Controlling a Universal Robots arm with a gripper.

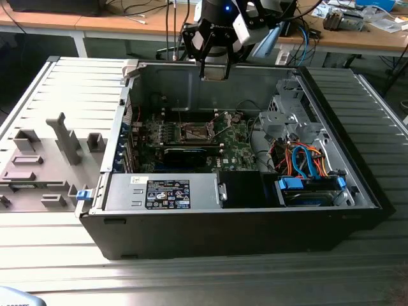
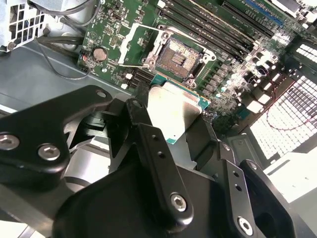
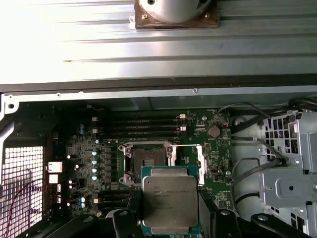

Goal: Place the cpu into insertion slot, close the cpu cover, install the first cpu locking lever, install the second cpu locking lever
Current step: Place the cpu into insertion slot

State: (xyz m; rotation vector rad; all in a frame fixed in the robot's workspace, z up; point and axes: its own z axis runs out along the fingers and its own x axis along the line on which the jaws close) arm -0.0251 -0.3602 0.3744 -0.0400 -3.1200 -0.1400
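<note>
My gripper hangs above the open computer case, over its back wall. It is shut on the cpu, a flat silvery square chip with a green-tan edge, held by two opposite edges between the black fingers. The cpu is in the air, clear of the green circuit board. The insertion slot lies bare on the board, dark in the centre, just beyond the chip; it also shows in the second wrist view and the exterior view. The cpu cover is swung open beside the slot.
A long black card lies in front of the slot, and narrow memory slots run behind it. A power supply and a drive cage with blue and orange cables fill the case front. A grey fixture tray sits left.
</note>
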